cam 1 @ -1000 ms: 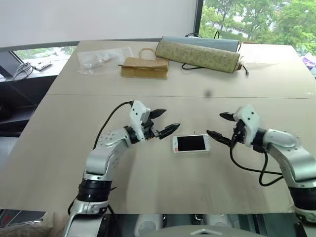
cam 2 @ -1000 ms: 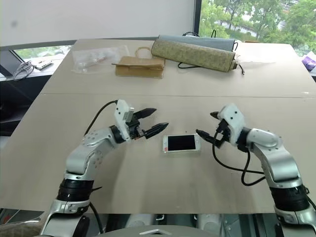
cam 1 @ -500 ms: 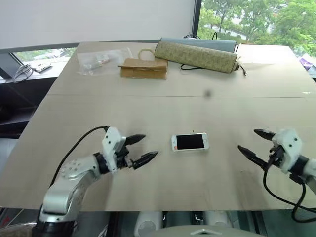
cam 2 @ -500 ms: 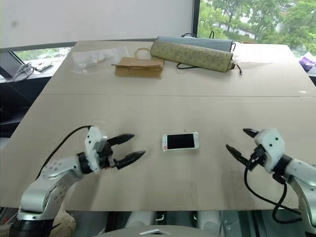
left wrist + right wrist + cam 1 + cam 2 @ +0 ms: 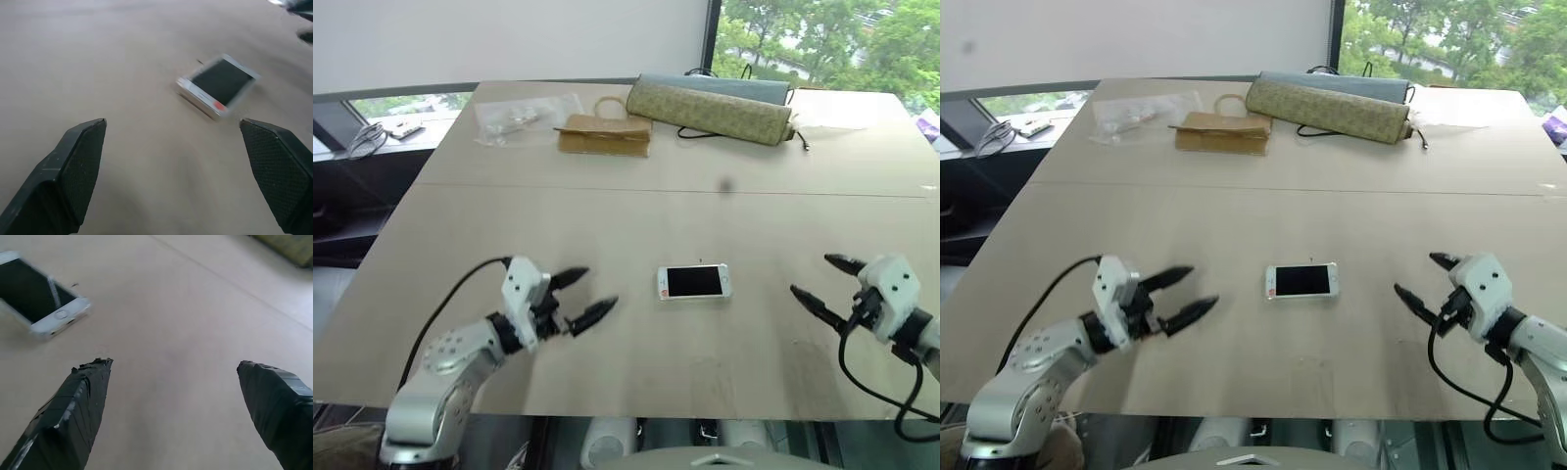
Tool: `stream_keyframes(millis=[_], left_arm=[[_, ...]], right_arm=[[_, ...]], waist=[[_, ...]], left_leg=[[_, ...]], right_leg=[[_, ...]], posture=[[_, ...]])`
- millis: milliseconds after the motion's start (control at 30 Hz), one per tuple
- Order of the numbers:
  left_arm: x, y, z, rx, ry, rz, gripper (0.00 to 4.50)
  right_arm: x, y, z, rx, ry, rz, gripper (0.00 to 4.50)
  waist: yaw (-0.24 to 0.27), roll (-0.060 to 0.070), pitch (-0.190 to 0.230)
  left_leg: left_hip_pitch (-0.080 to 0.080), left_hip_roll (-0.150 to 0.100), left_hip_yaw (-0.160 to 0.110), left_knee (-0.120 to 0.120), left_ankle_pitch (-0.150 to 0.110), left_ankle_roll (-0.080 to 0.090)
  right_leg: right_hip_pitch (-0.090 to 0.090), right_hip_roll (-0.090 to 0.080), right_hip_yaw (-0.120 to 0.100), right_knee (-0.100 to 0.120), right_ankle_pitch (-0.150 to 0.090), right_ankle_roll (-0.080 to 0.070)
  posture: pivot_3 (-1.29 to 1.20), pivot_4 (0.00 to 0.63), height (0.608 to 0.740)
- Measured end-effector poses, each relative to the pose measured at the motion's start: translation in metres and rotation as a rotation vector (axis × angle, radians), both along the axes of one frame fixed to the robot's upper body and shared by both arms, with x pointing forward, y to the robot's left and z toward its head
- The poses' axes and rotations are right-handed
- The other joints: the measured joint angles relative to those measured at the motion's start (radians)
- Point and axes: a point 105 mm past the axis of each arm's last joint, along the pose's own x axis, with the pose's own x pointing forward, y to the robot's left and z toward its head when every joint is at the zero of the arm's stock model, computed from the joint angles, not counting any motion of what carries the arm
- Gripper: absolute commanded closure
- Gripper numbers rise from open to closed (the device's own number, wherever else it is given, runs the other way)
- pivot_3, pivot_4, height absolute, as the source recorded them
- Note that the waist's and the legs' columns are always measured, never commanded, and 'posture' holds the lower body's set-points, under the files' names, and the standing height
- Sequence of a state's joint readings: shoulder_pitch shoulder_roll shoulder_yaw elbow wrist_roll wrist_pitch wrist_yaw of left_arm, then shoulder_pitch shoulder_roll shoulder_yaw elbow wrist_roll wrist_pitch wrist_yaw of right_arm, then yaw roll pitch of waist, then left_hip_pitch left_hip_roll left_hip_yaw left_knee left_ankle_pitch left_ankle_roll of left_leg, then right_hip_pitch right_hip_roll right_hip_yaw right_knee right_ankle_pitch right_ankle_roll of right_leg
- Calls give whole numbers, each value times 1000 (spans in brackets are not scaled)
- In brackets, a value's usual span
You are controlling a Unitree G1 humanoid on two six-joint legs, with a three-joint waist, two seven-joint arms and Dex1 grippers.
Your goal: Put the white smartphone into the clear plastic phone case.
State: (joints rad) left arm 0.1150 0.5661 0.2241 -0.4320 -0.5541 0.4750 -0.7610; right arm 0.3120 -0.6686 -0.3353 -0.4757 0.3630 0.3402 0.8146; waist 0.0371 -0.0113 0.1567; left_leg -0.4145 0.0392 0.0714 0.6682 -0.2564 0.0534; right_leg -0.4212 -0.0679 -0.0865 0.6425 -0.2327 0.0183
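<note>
The white smartphone [image 5: 694, 282] lies flat and screen-up at the middle of the table, its red-orange mark at the left end. It appears again in the left wrist view [image 5: 218, 84] and the right wrist view [image 5: 41, 296]. I cannot make out the clear plastic phone case as a thing apart from the phone. My left gripper [image 5: 597, 291] hovers open to the phone's left, a short gap away, pointing at it, with nothing between its fingers [image 5: 78, 161]. On the phone's right, my right gripper [image 5: 810, 274] is open too and empty, its fingers [image 5: 73, 401] spread wide.
At the table's far side lie a crinkled clear bag [image 5: 522, 116], a brown paper bag [image 5: 603, 135] and a long patterned roll [image 5: 710, 108] with a black cord. The table's near edge [image 5: 685, 416] runs just below both grippers.
Both arms have drawn back from the phone, the left one leftward and the right one rightward, toward the near edge. Both grippers stayed open. The phone has not moved.
</note>
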Motion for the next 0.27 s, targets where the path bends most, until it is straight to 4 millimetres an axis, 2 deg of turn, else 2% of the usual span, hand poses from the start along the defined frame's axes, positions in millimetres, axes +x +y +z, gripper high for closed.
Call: stream_keyframes(millis=[100, 267], left_arm=[[6, 8, 7, 25, -13, 16, 0], [7, 13, 5, 31, 19, -21, 0]], right_arm=[[-13, 2, -9, 26, 59, 37, 61], [-19, 2, -6, 31, 41, 55, 61]], waist=[[-5, 0, 0], [-11, 0, 0]], left_leg=[[0, 0, 3, 0, 0, 0], [1, 0, 2, 0, 0, 0]], right_leg=[[0, 0, 3, 0, 0, 1], [0, 1, 2, 0, 0, 0]], posture=[[0, 150, 740], [0, 150, 740]])
